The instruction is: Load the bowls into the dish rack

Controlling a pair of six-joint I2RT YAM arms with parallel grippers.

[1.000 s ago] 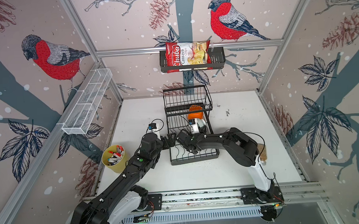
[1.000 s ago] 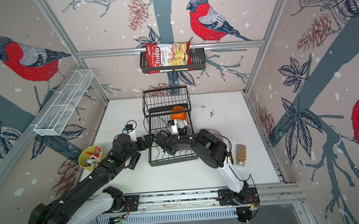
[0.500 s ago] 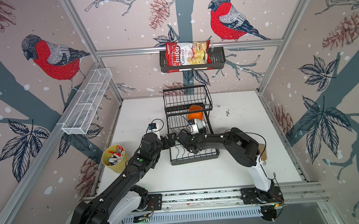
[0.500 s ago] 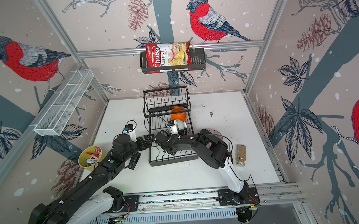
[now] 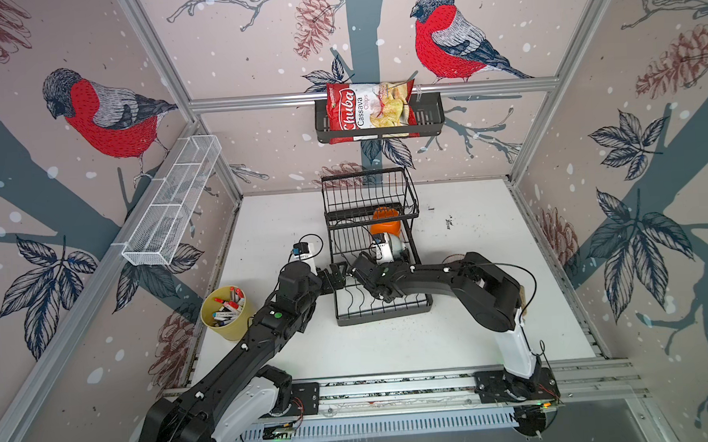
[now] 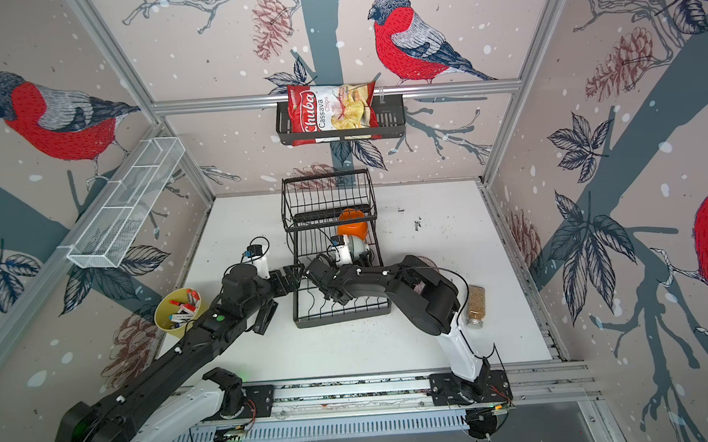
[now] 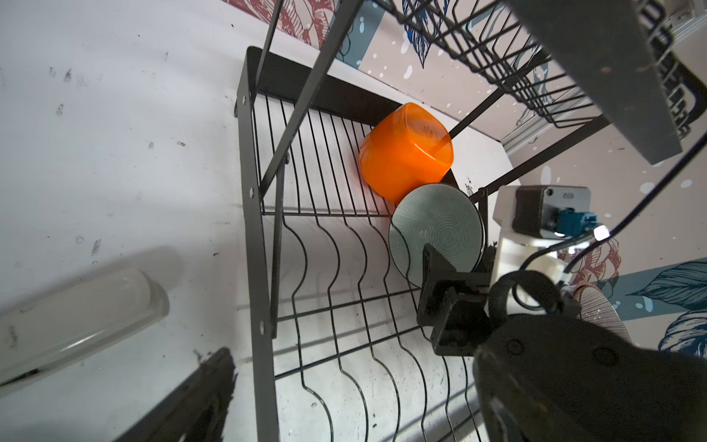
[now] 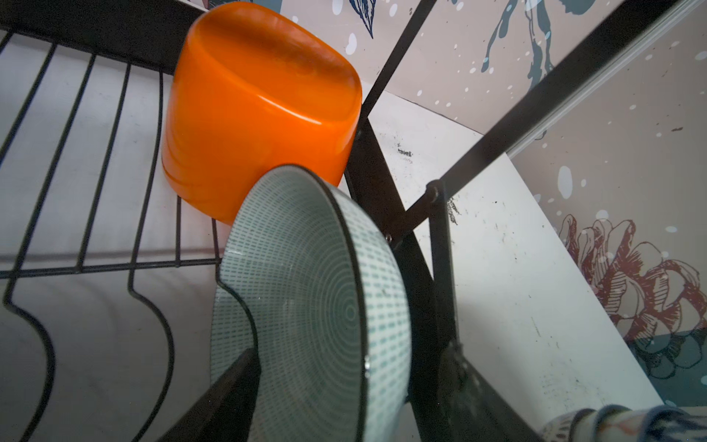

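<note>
white tabletop [image 5: 490, 240] between bird-print walls carries the black dish rack [image 5: 384, 314]. an orange bowl [image 8: 260, 114] lies tipped on the lower tier under the raised basket, with a grey patterned bowl [image 8: 313, 306] on edge just beside it. the right gripper [image 8: 350, 350] straddles that bowl's rim, jaws spread wide. the left gripper [image 5: 335, 278] hangs by the rack, wide open and empty.

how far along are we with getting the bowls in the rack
Done: the orange bowl and the green bowl sit in the rack. In hand: the right gripper straddles the green bowl, jaws open. To do: at least one striped bowl outside the rack; others are stacked there.
</note>
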